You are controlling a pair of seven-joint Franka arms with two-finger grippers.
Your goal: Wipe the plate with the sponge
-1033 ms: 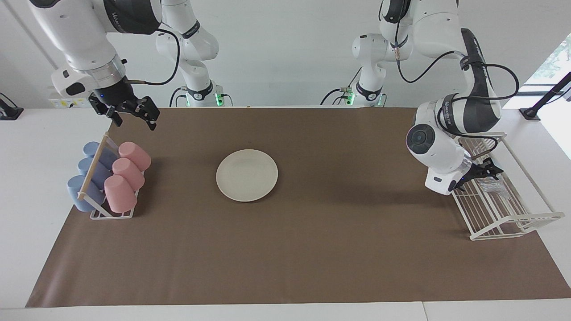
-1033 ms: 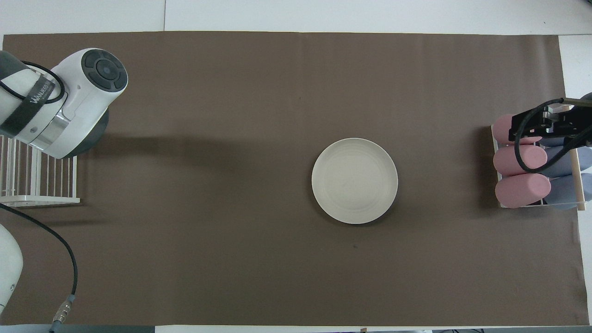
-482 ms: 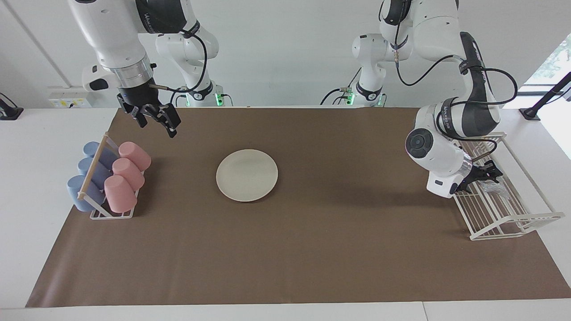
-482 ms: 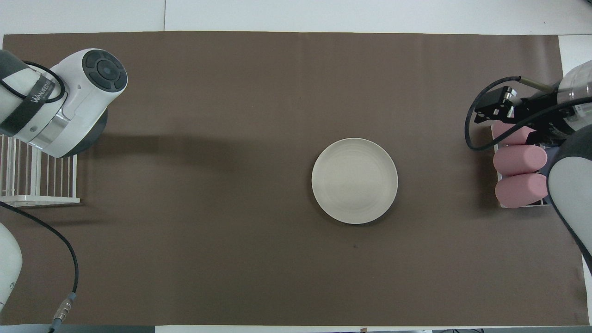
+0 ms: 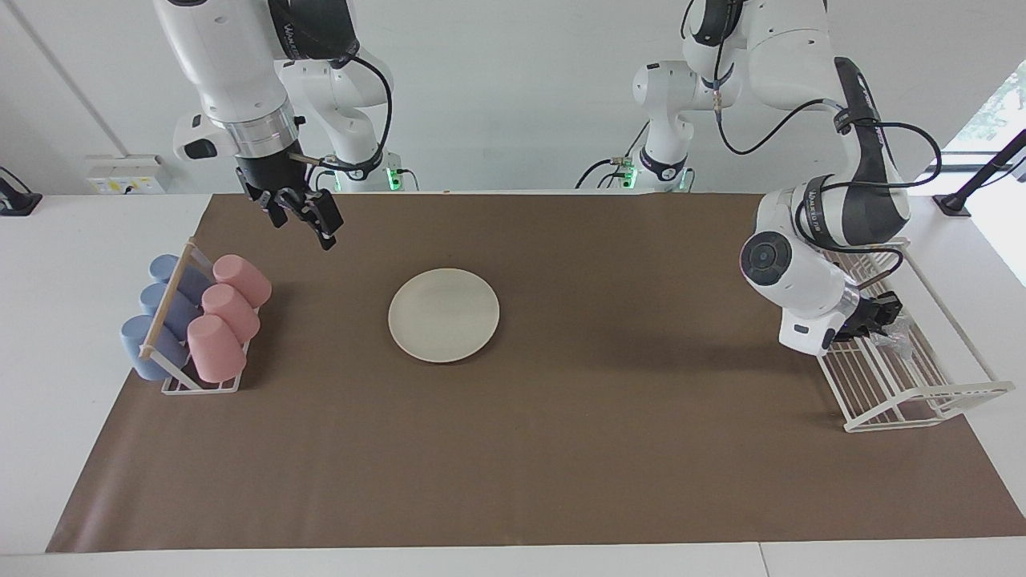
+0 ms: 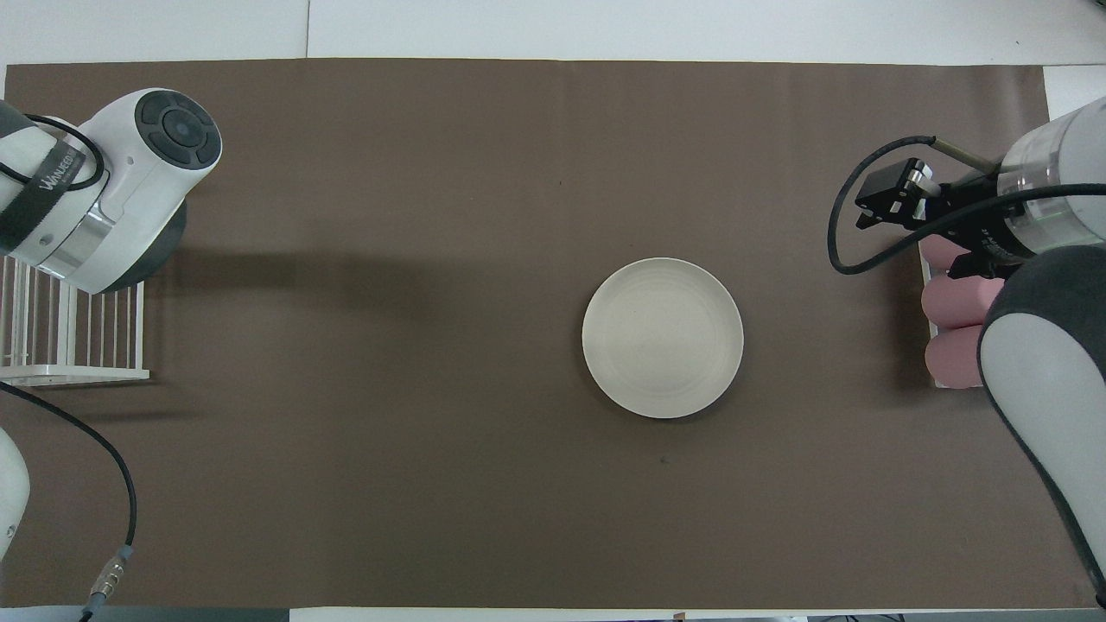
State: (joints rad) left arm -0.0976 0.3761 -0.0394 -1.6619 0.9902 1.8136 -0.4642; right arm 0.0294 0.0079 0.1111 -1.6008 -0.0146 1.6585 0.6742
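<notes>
Plate (image 5: 443,314) (image 6: 663,338): round, shallow, cream-white, matte, with faint rings showing inside the rim in the overhead view. Flat on the brown mat (image 5: 561,449) (image 6: 432,216) that covers the worktop, about mid-length, nothing on it, no gripper over it.

Sponge (image 5: 896,339): small silvery-grey crinkled wad with a foil-like shine, lying in the white wire rack (image 5: 922,401) (image 6: 52,341) at the left arm's end of the worktop. Well apart from the plate. Hidden under the arm in the overhead view.

Left gripper (image 5: 875,314): up at the wire rack, right at the sponge. The wrist body covers most of it; the jaws are closing, but cannot tell whether they are pinching the sponge, nor whether they touch it.

Right gripper (image 5: 309,215) (image 6: 890,200): in the air over bare mat, between the plate and the cup rack (image 5: 192,320), pointing down. Jaws spread, holding nothing. A black cable loops at the wrist.

Cup rack at the right arm's end of the worktop: three pink cups (image 5: 224,319) (image 6: 955,304) lying on their sides in a row, three blue cups (image 5: 160,308) in a row beside them, a wooden bar across the top. In the overhead view the right arm covers most of it; only parts of the pink cups show.
</notes>
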